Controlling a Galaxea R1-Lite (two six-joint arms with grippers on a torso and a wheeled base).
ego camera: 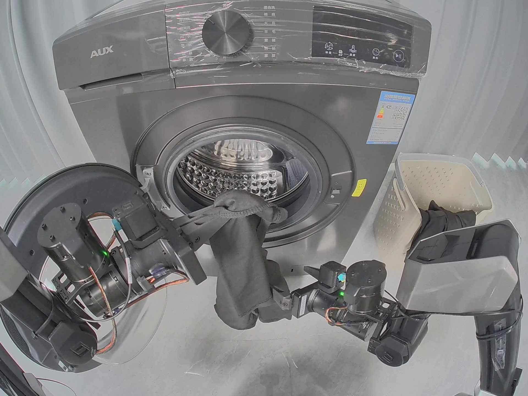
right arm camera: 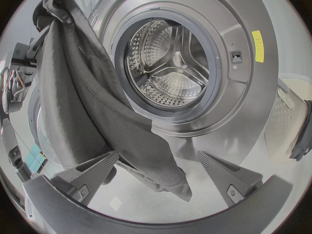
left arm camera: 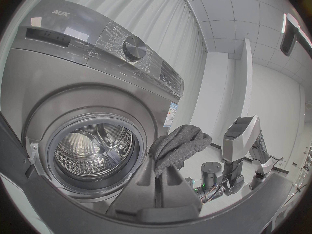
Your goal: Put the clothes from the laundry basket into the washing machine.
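Left claw is clamped on the garment's top hem, at the lower left of the drum mouth. Garment isn't in yet: the top is bunched at the mouth's lower edge and the rest hangs down the washer front toward the floor. Right claw is spread wide, low by the hanging tail. Cloth hangs behind one finger, nothing pinched.

Risks as I read them:
- If you release left now, the whole piece likely slides to the floor, since most of its weight is outside.
- If you close right where it sits, you may catch one fold or nothing, and the tail stays hanging out.
- Left arm sits just beside the open door, so a wide swing could knock it.
- Basket, to the washer's right, has a second garment over its rim by your right arm. A careless move could snag it.
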